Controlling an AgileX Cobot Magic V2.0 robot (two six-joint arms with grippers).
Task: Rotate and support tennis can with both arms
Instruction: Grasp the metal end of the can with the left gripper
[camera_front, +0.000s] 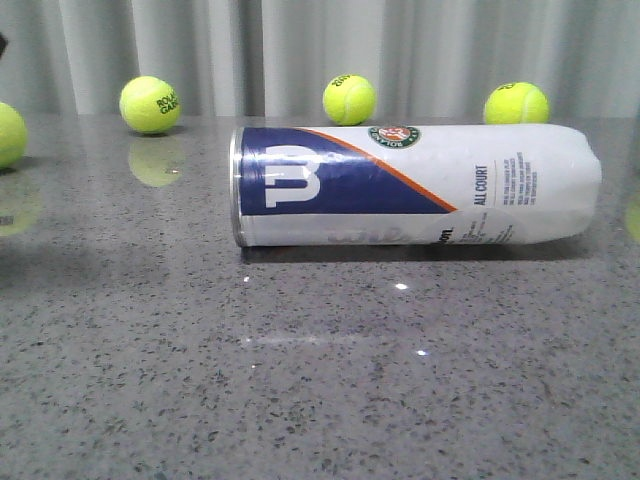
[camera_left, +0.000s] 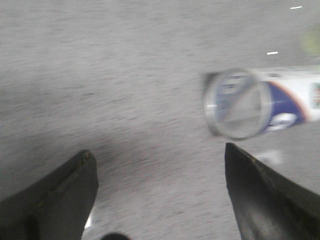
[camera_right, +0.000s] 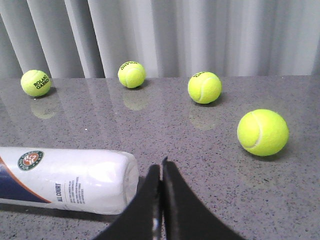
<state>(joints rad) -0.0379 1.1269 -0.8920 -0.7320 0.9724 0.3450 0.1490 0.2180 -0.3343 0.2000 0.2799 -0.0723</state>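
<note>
- Tennis can (camera_front: 415, 186) lies on its side on my bench (camera_front: 320, 380), metal rim toward the robot's left.
- Left tool (camera_left: 160, 165) — fingers spread wide, empty, near the can's rim end, not touching.
- Right tool (camera_right: 161, 172) — fingers pressed together, holding nothing, short of and above the can's white end.
- Tennis balls (camera_front: 349, 99) sit behind.

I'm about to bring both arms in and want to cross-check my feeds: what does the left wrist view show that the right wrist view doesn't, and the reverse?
Only the left wrist view shows the tennis can's metal-rimmed end face-on, though blurred, and the left gripper with its fingers spread wide, clear of the can. Only the right wrist view shows the can's rounded white end, the right gripper with fingers pressed together short of and above that end, four tennis balls and the curtain. Both show the can lying on its side on the grey table.
</note>
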